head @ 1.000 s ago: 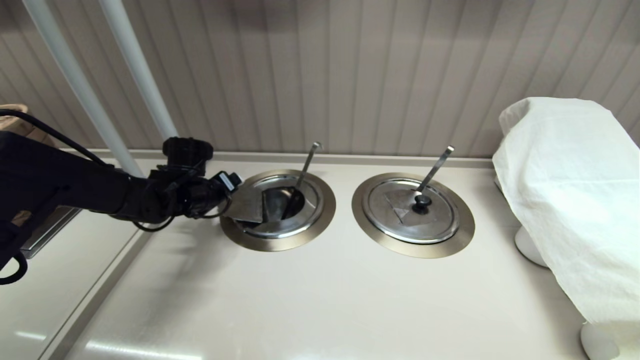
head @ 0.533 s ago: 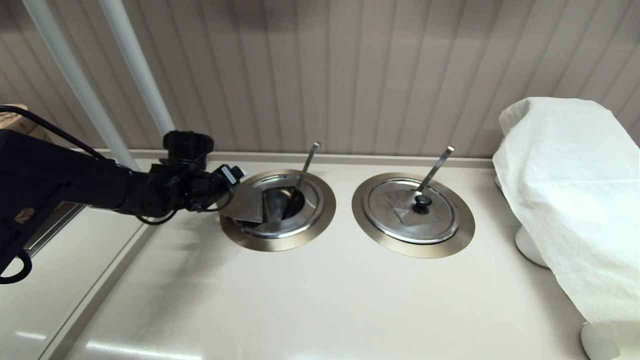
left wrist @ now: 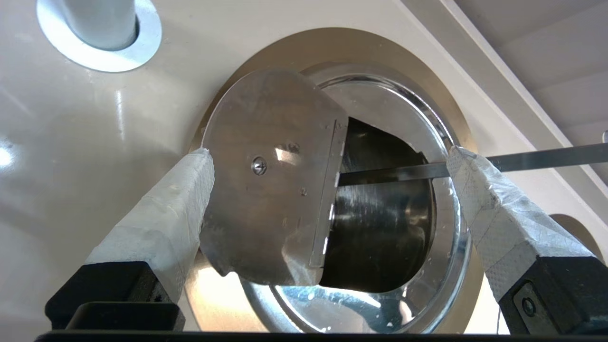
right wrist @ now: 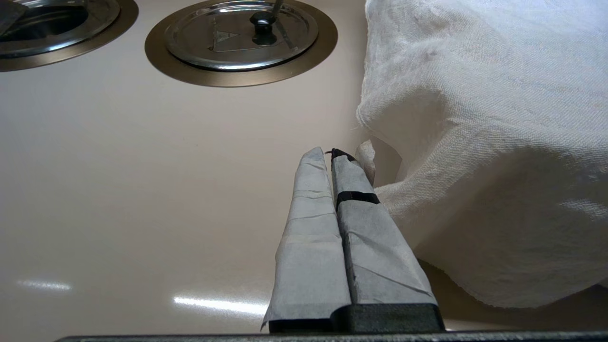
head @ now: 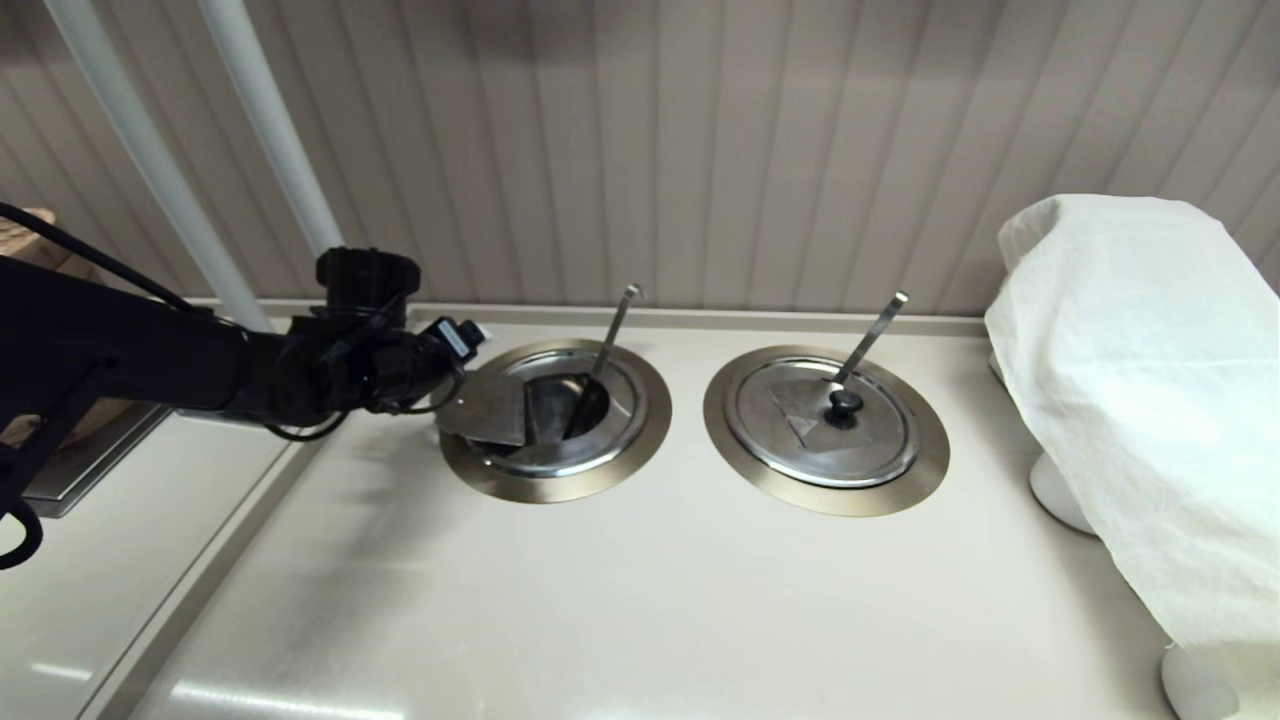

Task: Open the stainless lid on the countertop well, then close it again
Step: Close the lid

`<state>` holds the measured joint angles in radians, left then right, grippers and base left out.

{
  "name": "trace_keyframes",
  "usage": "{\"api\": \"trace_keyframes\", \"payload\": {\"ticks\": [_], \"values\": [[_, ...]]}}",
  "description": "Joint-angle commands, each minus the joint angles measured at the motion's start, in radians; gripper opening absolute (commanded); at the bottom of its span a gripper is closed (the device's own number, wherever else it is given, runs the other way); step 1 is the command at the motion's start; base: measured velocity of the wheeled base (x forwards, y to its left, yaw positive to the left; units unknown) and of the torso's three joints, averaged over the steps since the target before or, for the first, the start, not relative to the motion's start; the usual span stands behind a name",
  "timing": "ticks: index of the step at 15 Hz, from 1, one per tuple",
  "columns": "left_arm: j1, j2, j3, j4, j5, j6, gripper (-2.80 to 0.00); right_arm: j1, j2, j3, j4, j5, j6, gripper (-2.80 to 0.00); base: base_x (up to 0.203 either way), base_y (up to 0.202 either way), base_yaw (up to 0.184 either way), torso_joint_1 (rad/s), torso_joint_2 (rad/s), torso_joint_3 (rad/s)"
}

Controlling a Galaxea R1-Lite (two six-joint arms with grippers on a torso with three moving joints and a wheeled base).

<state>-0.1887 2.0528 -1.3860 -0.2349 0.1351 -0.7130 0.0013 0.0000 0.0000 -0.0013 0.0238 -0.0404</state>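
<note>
1. Where the left arm reaches in from the side, the left gripper hangs over the countertop well, its padded fingers spread wide apart, both clear of the raised flap.
2. The stainless lid is a shiny round steel piece; its hinged flap stands tilted up, showing a dull brushed underside with a small screw, and the dark well lies open beneath.
3. A thin hook-tipped ladle handle leans out of the opening; its bowl is hidden inside.
4. The twin lid lies flat and closed with a black knob.
5. The right gripper is held still well above the pale surface, fingers pressed together, beside a white cloth whose covered object is hidden.
</note>
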Motion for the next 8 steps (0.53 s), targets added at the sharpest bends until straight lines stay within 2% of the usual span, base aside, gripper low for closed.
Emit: {"api": "trace_keyframes", "payload": {"ticks": [1,8], "values": [[0.006,-0.017,0.01,0.027,0.001,-0.007,0.0,0.0,0.0,0.0,0.0,-0.001,-0.001,-2.8,0.0,0.0,0.0,0.0,0.0,0.0],[0.035,-0.002,0.022,0.045,-0.005,-0.023,0.0,0.0,0.0,0.0,0.0,-0.001,-0.001,-2.8,0.0,0.0,0.0,0.0,0.0,0.0]]}}
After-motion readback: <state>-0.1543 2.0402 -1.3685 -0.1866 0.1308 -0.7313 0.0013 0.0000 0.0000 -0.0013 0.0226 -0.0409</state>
